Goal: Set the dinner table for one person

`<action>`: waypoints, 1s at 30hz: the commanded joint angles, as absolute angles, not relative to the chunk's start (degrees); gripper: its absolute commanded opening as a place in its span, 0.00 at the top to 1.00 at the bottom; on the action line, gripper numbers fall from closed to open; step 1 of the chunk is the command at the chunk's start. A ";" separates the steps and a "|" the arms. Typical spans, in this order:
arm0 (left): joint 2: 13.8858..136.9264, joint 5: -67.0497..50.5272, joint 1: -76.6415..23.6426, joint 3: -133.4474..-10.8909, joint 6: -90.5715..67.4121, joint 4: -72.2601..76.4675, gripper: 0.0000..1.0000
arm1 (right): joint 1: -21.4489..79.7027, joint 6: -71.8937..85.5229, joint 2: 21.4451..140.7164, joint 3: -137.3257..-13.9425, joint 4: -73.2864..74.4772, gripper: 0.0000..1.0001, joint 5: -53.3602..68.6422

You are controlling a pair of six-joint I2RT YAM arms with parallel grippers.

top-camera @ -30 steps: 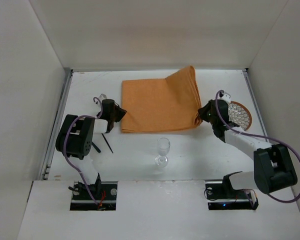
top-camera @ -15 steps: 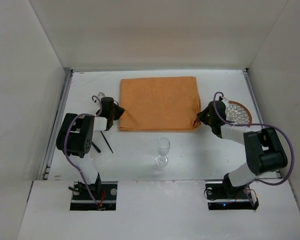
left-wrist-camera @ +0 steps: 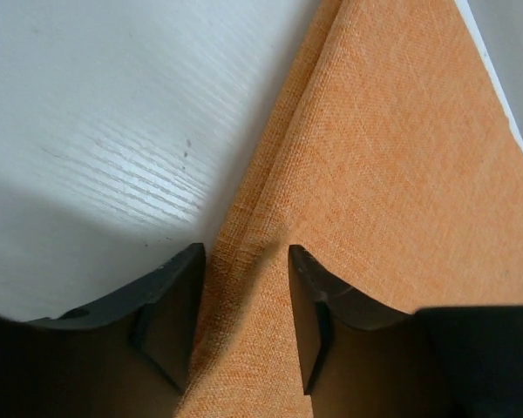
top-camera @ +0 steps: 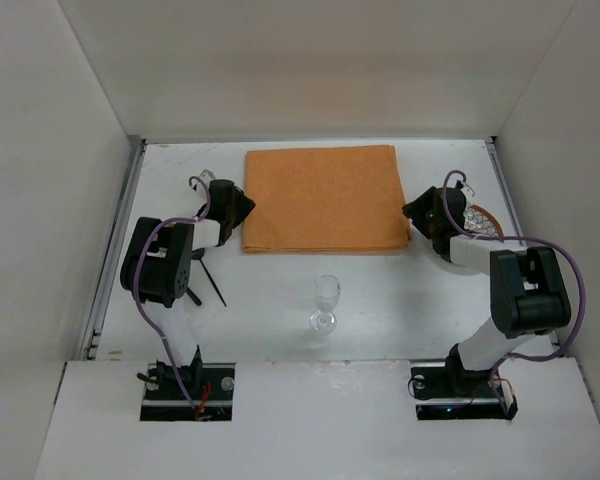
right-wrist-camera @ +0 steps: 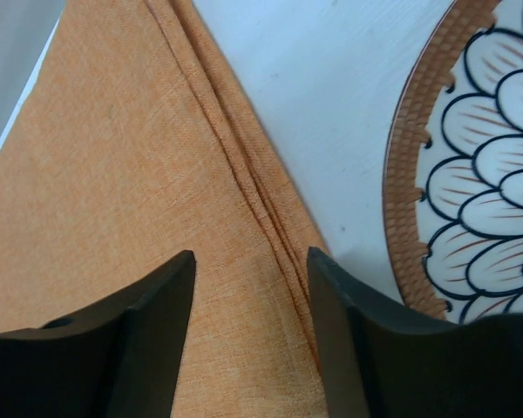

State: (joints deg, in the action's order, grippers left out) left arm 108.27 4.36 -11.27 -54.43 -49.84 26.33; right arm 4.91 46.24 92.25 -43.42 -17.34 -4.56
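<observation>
From above, the dinner table [top-camera: 280, 290] filled the middle of the frame, with grey rails [top-camera: 115, 245] on its sides and white walls close around. The orange cloth [top-camera: 322, 198] lay flat at upper centre. The left gripper [top-camera: 244, 205] sat at its left edge and the right gripper [top-camera: 412, 212] at its right edge; their jaws were too small to read there. A glass [top-camera: 325, 303] stood upright below the cloth with bare table all round. A plate [top-camera: 487, 222] at right was half hidden behind the right arm. A thin dark stick [top-camera: 213, 284] at left could not be identified.

The left wrist camera showed that gripper's fingers [left-wrist-camera: 170, 305] apart, the cloth's folded edge lying loose between them and bare table at upper left.

The right wrist camera showed the other pair spread wide over the cloth's hemmed edge. The plate's patterned rim, cut off at right, lay just beside the cloth with a strip of table between.
</observation>
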 commanded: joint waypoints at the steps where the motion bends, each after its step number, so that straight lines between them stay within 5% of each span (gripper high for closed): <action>1: 103.90 7.73 -10.77 -52.74 -48.61 23.29 0.52 | 4.88 46.32 91.24 -44.39 -20.57 0.36 -5.27; 5: 96.35 9.57 -11.03 -47.39 -48.61 24.17 0.40 | 5.23 46.14 83.96 -40.62 -20.65 0.27 -7.98; 15: 73.75 14.41 -24.37 -30.86 -43.16 27.50 0.39 | 6.90 45.26 58.82 -29.89 -13.11 0.28 -17.48; 23: 63.73 16.78 -31.68 -19.61 -40.25 35.15 0.39 | -2.05 47.19 43.43 -24.88 2.35 0.27 -29.79; 30: 59.33 18.90 -33.53 -16.26 -40.25 38.85 0.39 | -14.53 48.86 44.55 -22.85 5.37 0.28 -26.20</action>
